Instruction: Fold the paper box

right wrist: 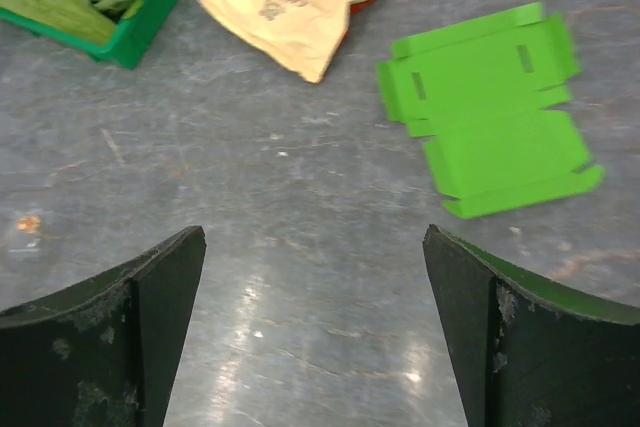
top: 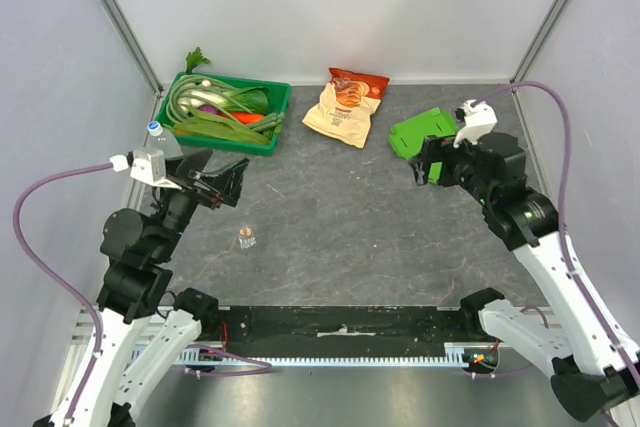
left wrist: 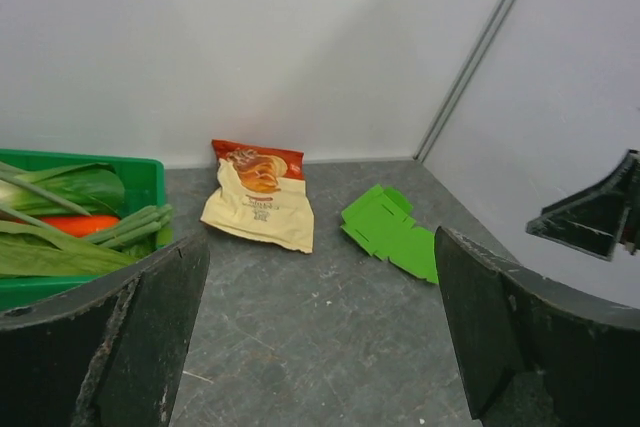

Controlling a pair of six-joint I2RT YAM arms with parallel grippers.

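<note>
on the dark grey counter [top: 330, 217], to the right of the snack bag [top: 345, 107] and apart from it, lay the paper box [right wrist: 490, 112], a lime-green sheet of thin card. it was flat and unfolded, with its creases, side flaps and two small slots facing up. in the top view its edge farther from the snack bag was hidden under the right arm.

the right tool [right wrist: 315, 237] hung above the counter, right of the snack bag and nearer the arm bases. its two dark fingers [right wrist: 120, 337] were spread wide with nothing between them. its wrist view showed bare counter in the gap and the paper box ahead of the right-hand finger, untouched.

the left tool [left wrist: 320, 247] stood well to the left of the snack bag and nearer the bases. it was likewise spread wide and gripped nothing. its wrist view looked across the counter at the snack bag, with the paper box to the right of the bag.

left of the snack bag sat a darker green tray [top: 215, 143] filled with long green vegetables and an orange-red piece. a clear bottle [top: 160, 137] with a blue cap stood farther left again, at the tray's outer end. a small clear object [top: 246, 238] rested on the counter left of the snack bag and much nearer the bases; what it was could not be told.
</note>
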